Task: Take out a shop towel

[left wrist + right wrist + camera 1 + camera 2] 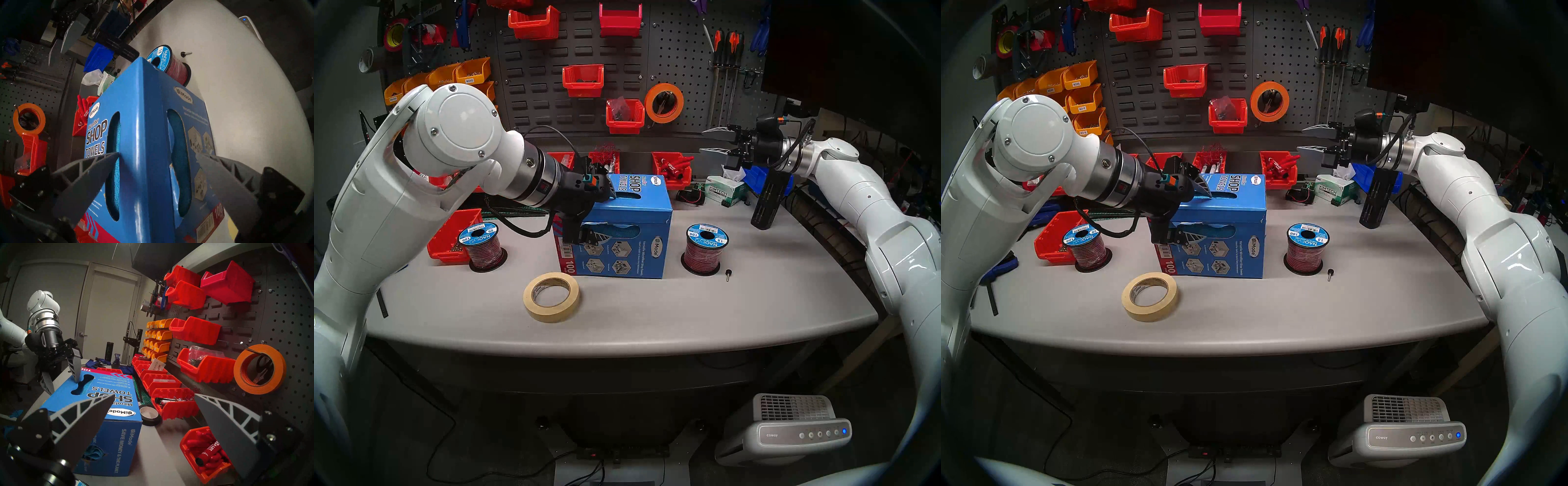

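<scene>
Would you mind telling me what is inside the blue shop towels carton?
Bright blue shop towel cloth shows through the oval openings in the carton top and front. How many towels lie stacked behind the cardboard cannot be seen.

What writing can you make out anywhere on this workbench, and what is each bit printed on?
"Microfiber SHOP TOWELS", "UliMade", "100": blue carton
"SAVE MONEY & THE PLANET": carton's end face
"KIMTECH": green-and-white tissue box
"NAOEVO", "18", "100": right wire spool
"NAOEVO", "20", "100": left wire spool
"coway": air purifier
"TAPE": pegboard label
Yellow bin labels and the carton's small print: too small to read.
</scene>
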